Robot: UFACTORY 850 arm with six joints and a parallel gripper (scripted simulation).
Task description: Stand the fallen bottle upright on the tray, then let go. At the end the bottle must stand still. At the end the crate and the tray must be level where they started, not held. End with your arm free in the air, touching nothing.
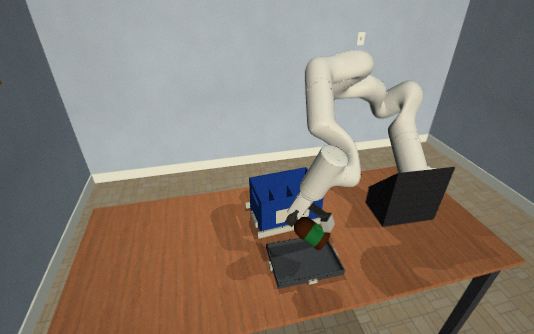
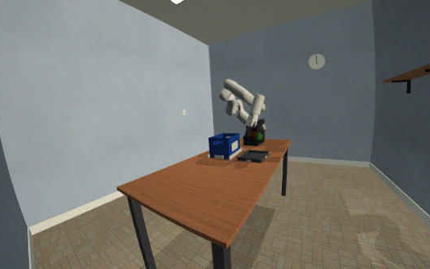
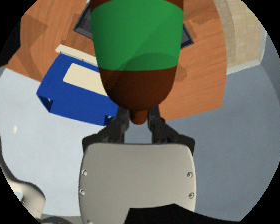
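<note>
My gripper [image 1: 307, 221] is shut on the neck of a brown bottle with a green label [image 1: 313, 233]. It holds the bottle tilted in the air, its base pointing down and forward, just above the back right corner of the dark grey tray [image 1: 305, 262]. In the wrist view the bottle [image 3: 136, 43] fills the upper middle, with my fingers closed on its narrow neck. The bottle [image 2: 258, 137] shows small in the exterior view, above the tray [image 2: 253, 155].
A blue crate [image 1: 281, 202] stands right behind the tray, close to my wrist; it also shows in the wrist view [image 3: 78, 92]. A black box [image 1: 410, 195] holds the arm's base at the right back of the wooden table.
</note>
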